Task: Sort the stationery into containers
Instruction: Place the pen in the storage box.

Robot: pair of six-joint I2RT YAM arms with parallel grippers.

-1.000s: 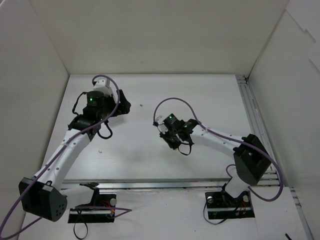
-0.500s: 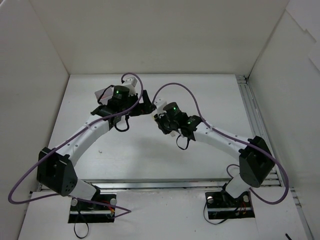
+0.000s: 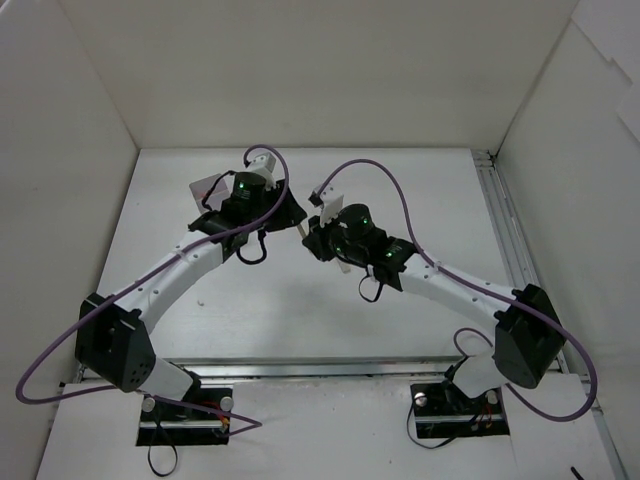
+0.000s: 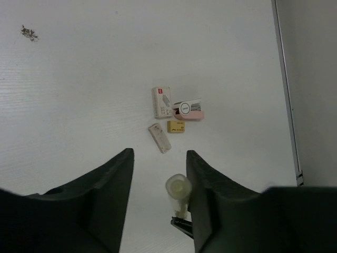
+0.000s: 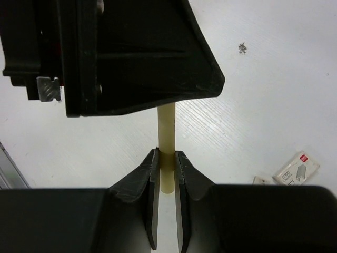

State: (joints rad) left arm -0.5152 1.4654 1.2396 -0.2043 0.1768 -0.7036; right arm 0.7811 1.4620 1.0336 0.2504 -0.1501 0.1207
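Note:
My right gripper (image 5: 166,155) is shut on a pale yellow pen-like stick (image 5: 167,118) and holds it above the table, its far end pointing toward my left gripper (image 4: 159,153). The left jaws stand around the stick's round end (image 4: 179,187); it touches the right-hand finger (image 4: 197,174), with a gap to the other finger. From above, both grippers meet at mid-table, left (image 3: 290,212) and right (image 3: 312,236). Below lie a white box with a red label (image 4: 161,101), a pink-and-white piece (image 4: 188,109), a yellow block (image 4: 176,126) and a white block (image 4: 159,137). A container is partly in view behind the left gripper.
Tiny specks of debris (image 4: 29,33) lie on the white table (image 3: 400,190). White walls enclose the table on three sides, and a metal rail (image 3: 505,230) runs along the right edge. The left gripper's black body (image 5: 131,52) fills the top of the right wrist view.
The left arm swung right to meet the right gripper, and its jaws narrowed around the stick's end. The right arm lifted the stick slightly up and left.

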